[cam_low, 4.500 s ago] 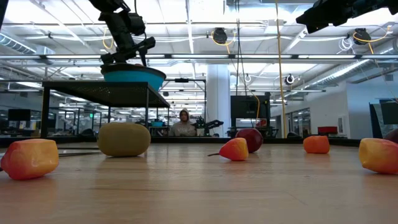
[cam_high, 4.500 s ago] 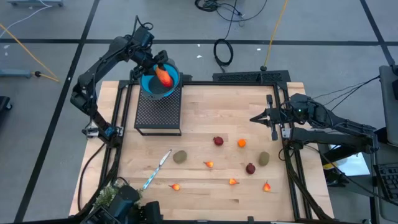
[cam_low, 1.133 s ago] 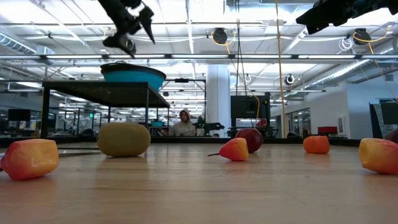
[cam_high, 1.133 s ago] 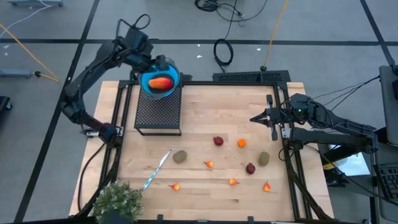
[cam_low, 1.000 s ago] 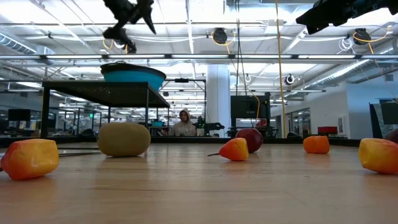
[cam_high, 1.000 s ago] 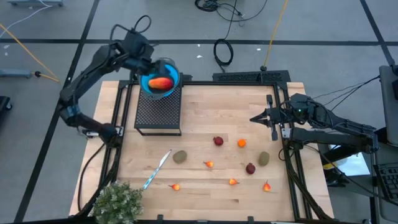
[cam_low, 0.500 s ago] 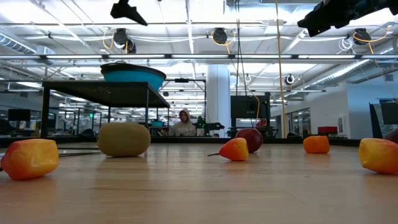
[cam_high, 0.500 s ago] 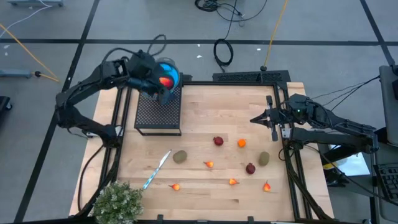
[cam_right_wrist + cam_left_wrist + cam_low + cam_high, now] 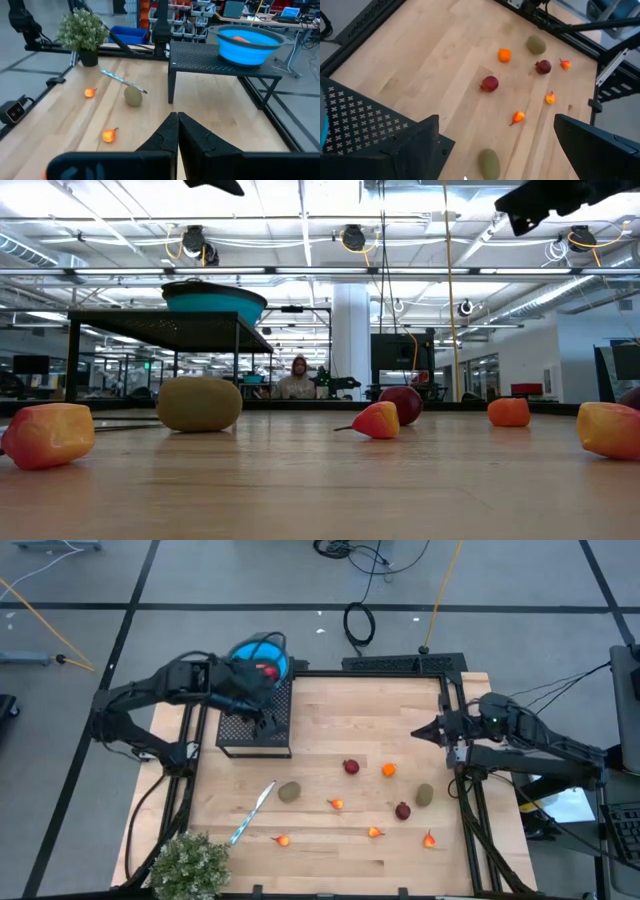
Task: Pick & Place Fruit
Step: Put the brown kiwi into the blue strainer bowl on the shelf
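Observation:
A long red-orange fruit (image 9: 241, 38) lies in the blue bowl (image 9: 262, 652), which stands on a black mesh stand (image 9: 250, 730) at the table's far left. Loose on the wood are two dark red balls (image 9: 351, 767) (image 9: 402, 810), two olive ovals (image 9: 289, 792) (image 9: 425, 795), an orange piece (image 9: 388, 770) and several small orange bits (image 9: 336, 804). My left gripper (image 9: 270, 720) hangs open high above the stand's near right corner, nothing between its fingers (image 9: 415, 145). My right gripper (image 9: 416, 733) is shut and empty, high at the table's right edge.
A blue-handled knife (image 9: 252, 812) lies left of the near olive oval. A green plant (image 9: 190, 865) stands at the near left corner. Black frame rails (image 9: 465, 810) run along the table's sides. Bare wood lies between the stand and my right gripper.
My left gripper has swung away from above the blue bowl toward the table's near and right side, rolling as it went, and now hangs over the stand's near right corner, now wide open. The long red-orange fruit stays in the bowl.

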